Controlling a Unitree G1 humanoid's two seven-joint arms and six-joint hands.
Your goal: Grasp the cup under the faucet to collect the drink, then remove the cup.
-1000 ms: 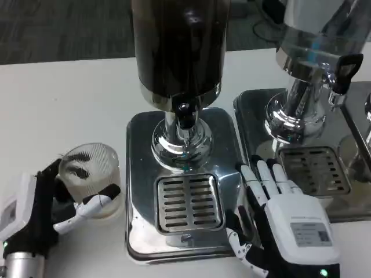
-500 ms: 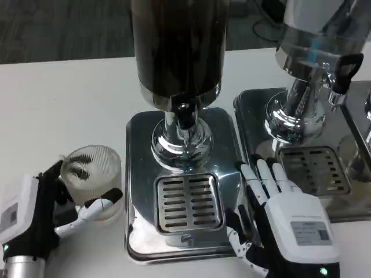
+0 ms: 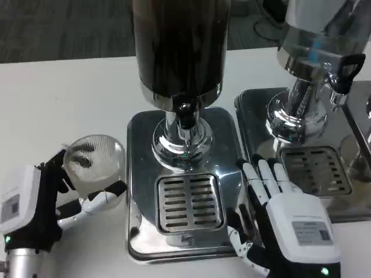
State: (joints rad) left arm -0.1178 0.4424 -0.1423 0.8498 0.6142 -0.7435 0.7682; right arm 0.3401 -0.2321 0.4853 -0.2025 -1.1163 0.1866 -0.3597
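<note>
Cup [image 3: 94, 168] now higher in left hand [image 3: 43, 200].

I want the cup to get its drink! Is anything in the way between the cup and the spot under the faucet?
Nothing visible. The left hand holds the cup just left of the tray, and the grate under the faucet is bare.

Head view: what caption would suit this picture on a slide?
Left hand holds a clear cup beside the dispenser's drip tray; right hand rests nearby.
</note>
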